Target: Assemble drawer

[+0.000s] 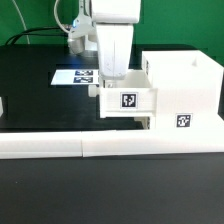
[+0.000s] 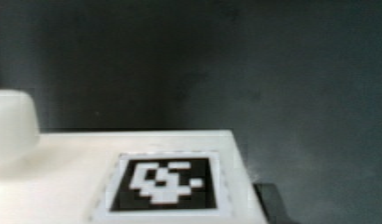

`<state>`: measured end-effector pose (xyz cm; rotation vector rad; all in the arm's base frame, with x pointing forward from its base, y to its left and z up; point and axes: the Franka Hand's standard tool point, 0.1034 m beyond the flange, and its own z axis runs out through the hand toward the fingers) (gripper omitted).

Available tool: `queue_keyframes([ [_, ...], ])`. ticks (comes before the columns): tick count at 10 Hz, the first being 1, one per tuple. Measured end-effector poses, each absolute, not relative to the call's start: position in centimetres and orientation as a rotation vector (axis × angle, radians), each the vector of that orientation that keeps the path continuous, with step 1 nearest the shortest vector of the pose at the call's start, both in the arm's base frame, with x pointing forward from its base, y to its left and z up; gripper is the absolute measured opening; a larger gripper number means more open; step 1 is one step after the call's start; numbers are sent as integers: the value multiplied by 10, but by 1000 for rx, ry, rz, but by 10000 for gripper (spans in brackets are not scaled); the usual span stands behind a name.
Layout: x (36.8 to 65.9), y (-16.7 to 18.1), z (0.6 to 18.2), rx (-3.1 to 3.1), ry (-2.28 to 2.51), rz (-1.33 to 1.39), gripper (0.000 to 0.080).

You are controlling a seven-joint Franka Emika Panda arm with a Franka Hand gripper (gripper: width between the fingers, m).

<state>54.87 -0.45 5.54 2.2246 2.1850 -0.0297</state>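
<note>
The drawer's tall white housing [image 1: 188,85] stands at the exterior view's right with a tag on its front. One white tray [image 1: 128,99], tag on its side, sticks out of the housing's upper slot toward the left. My gripper [image 1: 108,84] comes down from above onto the tray's outer end and looks shut on it. In the wrist view the tray's tagged white wall [image 2: 165,185] fills the foreground. One dark fingertip [image 2: 268,203] lies against its edge and the other is hidden. A rounded white knob [image 2: 8,125] shows beside it. A second tray [image 1: 146,121] seems to sit in the lower slot.
The marker board [image 1: 76,76] lies flat on the black table behind my gripper. The long low white wall bar [image 1: 90,146] runs along the front. A white part [image 1: 2,106] shows at the left edge.
</note>
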Motion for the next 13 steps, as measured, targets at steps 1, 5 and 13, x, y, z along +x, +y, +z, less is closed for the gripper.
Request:
queue_keyframes([
  [1,549,-5,55,2226,2184,-30,42],
  [5,550,3,57,2207,2201,-25,42],
  [13,553,15,57,2183,2233,-27,42],
])
